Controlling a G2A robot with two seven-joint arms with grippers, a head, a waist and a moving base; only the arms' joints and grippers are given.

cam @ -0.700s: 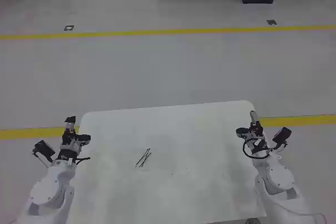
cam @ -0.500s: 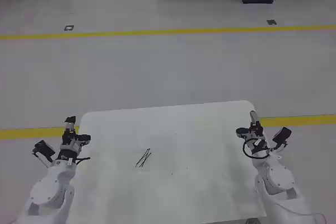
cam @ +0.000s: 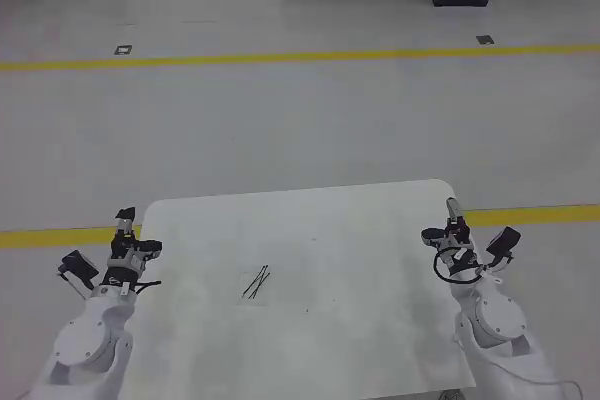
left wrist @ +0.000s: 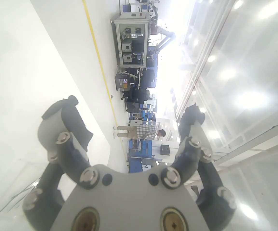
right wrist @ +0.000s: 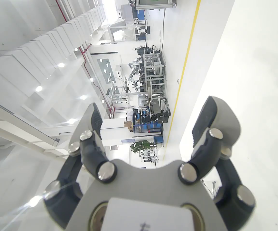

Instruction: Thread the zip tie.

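Thin black zip ties [cam: 256, 282] lie crossed on the white table [cam: 360, 230], a little left of its middle. My left gripper [cam: 126, 216] rests at the table's left edge, well left of the ties. In the left wrist view its fingers [left wrist: 68, 114] stand wide apart with nothing between them, so the left gripper [left wrist: 131, 108] is open. My right gripper [cam: 452, 206] sits at the table's right edge, far from the ties. The right wrist view shows the right gripper [right wrist: 153, 111] open and empty, pointing out toward the room.
The table has rounded corners, with bare surface around the ties. Grey floor with yellow lines [cam: 280, 58] surrounds it.
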